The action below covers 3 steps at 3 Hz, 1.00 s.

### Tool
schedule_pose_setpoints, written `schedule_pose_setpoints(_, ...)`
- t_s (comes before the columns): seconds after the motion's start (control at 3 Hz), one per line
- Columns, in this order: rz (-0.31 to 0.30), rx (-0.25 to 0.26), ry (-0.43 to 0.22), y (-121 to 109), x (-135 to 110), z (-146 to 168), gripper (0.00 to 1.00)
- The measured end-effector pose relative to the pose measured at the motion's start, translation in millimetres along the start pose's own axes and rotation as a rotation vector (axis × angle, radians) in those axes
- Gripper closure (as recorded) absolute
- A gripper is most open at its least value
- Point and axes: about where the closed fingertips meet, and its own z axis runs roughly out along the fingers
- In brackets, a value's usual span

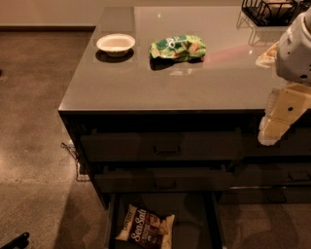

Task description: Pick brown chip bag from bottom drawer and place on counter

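The brown chip bag, dark brown and cream with white "Sea Salt" script, lies flat on the floor of the open bottom drawer, towards its left side. The counter is a glossy grey-brown top above the drawer stack. My gripper hangs at the right edge of the view, in front of the counter's front right edge, higher than the counter top. It is well above and to the right of the brown bag and holds nothing that I can see.
A white bowl and a green chip bag sit on the counter's far part. A black wire basket stands at the back right. Two handled drawers are slightly ajar above the bottom one. Brown floor lies to the left.
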Motion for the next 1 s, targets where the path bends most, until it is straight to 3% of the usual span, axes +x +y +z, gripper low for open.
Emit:
schedule_pose_setpoints(0.33,0.0,0.0,0.0,0.1,0.0,0.1,0.0)
schedule_pose_setpoints(0.67,0.023,-0.057,-0.022,20.7,7.6,30.0,0.0)
schedule_pose_setpoints(1.0,0.088,-0.134,-0.092,63.5,17.9,79.6,0.0)
